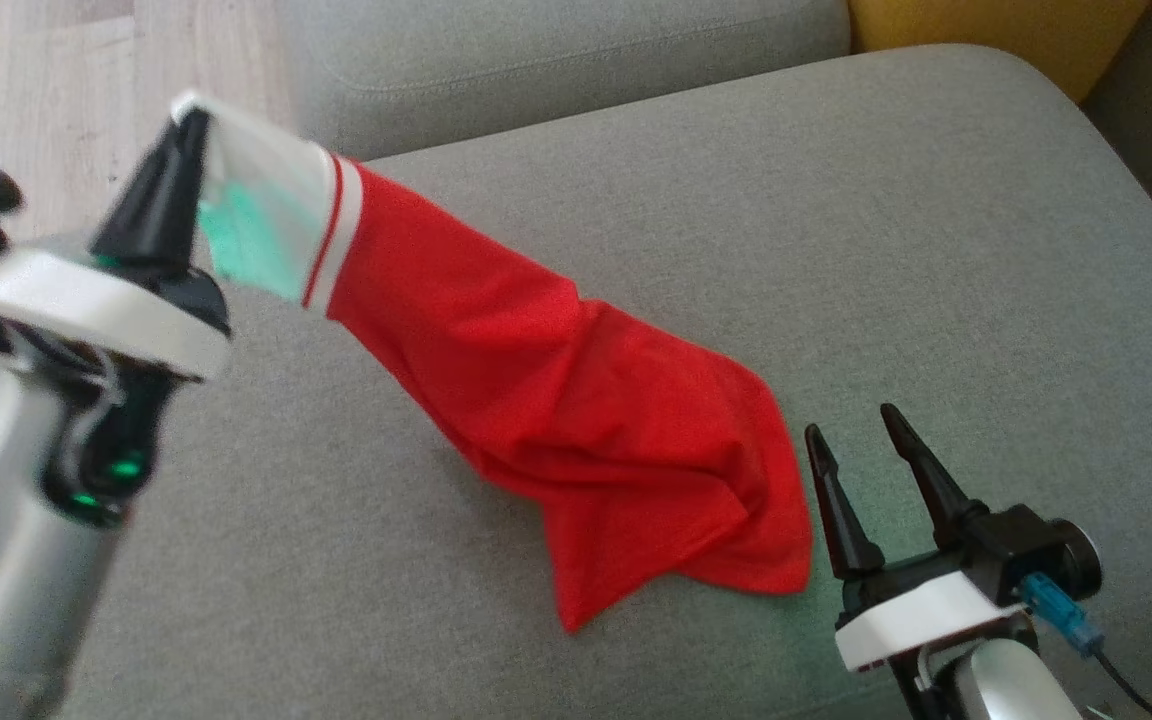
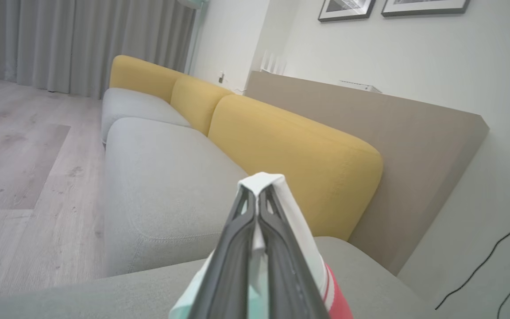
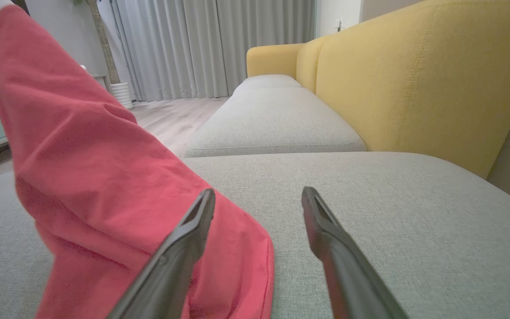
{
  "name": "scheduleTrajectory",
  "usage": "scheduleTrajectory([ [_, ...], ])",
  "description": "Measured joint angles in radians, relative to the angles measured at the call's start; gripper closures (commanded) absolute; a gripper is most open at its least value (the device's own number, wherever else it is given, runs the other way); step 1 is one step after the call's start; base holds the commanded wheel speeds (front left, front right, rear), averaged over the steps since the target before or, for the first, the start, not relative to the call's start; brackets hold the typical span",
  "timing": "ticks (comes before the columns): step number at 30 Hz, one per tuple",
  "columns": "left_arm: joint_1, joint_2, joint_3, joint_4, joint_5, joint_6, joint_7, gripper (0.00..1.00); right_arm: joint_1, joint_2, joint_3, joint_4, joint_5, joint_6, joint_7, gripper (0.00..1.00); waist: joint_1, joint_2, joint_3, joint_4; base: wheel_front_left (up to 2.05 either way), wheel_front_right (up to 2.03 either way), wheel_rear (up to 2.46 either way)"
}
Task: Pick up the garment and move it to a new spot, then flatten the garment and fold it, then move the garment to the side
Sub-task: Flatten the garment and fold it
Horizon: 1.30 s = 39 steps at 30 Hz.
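Observation:
The garment (image 1: 576,400) is red with a white, red-striped waistband. My left gripper (image 1: 191,115) is shut on that white band and holds it raised at the upper left, so the cloth hangs down to the grey sofa seat (image 1: 836,250), where its lower end rests crumpled. In the left wrist view the white band (image 2: 264,182) pokes out past the closed fingertips of my left gripper (image 2: 257,195). Just right of the cloth's lower corner, my right gripper (image 1: 851,420) stands open and holds nothing. In the right wrist view the garment (image 3: 82,168) hangs left of that gripper (image 3: 259,199).
The sofa has yellow backrests (image 3: 414,75) along its far side and a second grey seat cushion (image 3: 272,119) beyond. Wooden floor (image 2: 16,155) lies off the seat's left edge. Bare seat stretches to the right of the garment.

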Motion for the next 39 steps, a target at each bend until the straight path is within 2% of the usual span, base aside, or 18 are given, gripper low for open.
scheduleTrajectory([
  [8, -0.149, 0.108, 0.073, -0.188, -0.126, 0.027, 0.196, 1.00, 0.001, 0.000, 0.017, 0.006, 0.012, 0.000, 0.000, 0.00, 0.0000, 0.0000, -0.022, -0.012, 0.00, 0.00, 0.00],
  [14, -0.271, 0.128, 0.091, -0.237, -0.206, 0.027, 0.302, 1.00, 0.001, 0.000, 0.025, 0.009, 0.013, 0.000, 0.000, 0.00, 0.0000, 0.0000, -0.025, -0.025, 0.00, 0.00, 0.00],
  [18, -0.335, 0.117, 0.064, -0.236, -0.243, 0.025, 0.358, 1.00, 0.000, 0.000, 0.030, 0.013, 0.021, 0.000, 0.000, 0.00, 0.0000, 0.0000, -0.023, -0.036, 0.00, 0.00, 0.00],
  [21, -0.358, 0.052, -0.008, -0.236, -0.244, 0.022, 0.370, 1.00, -0.001, 0.000, 0.038, 0.015, 0.021, 0.000, 0.000, 0.00, 0.0000, 0.0000, -0.018, -0.044, 0.00, 0.00, 0.00],
  [26, -0.317, -0.136, -0.218, -0.226, -0.227, 0.007, 0.378, 1.00, -0.007, 0.000, 0.061, 0.016, 0.030, 0.000, 0.000, 0.00, 0.0000, 0.0000, -0.004, -0.071, 0.00, 0.00, 0.00],
  [30, -0.236, -0.274, -0.370, -0.123, -0.193, 0.006, 0.355, 1.00, -0.031, 0.002, 0.085, 0.015, 0.042, 0.000, 0.000, 0.00, 0.0001, 0.0000, 0.014, -0.112, 0.00, 0.00, 0.00],
  [34, -0.170, -0.378, -0.483, 0.025, -0.133, -0.001, 0.299, 1.00, -0.067, 0.004, 0.112, 0.003, 0.088, 0.000, 0.000, 0.00, 0.0001, 0.0000, 0.041, -0.168, 0.00, 0.00, 0.00],
  [35, -0.165, -0.397, -0.507, 0.061, -0.105, -0.002, 0.273, 0.71, -0.070, 0.004, 0.117, 0.002, 0.096, 0.000, 0.000, 0.00, 0.0001, 0.0000, 0.049, -0.183, 0.00, 0.00, 0.00],
  [36, -0.166, -0.407, -0.528, 0.091, -0.080, -0.002, 0.248, 0.51, -0.069, 0.004, 0.123, 0.002, 0.103, 0.000, 0.000, 0.00, 0.0000, 0.0000, 0.058, -0.196, 0.00, 0.00, 0.00],
  [37, -0.167, -0.415, -0.543, 0.119, -0.059, -0.001, 0.222, 0.00, -0.069, 0.004, 0.127, 0.002, 0.111, 0.000, 0.000, 0.00, 0.0001, 0.0000, 0.066, -0.210, 0.00, 0.00, 0.00],
  [39, -0.168, -0.421, -0.565, 0.168, -0.038, 0.005, 0.177, 0.00, -0.069, 0.004, 0.130, -0.002, 0.125, 0.000, 0.000, 0.00, 0.0001, 0.0000, 0.084, -0.236, 0.00, 0.00, 0.00],
])
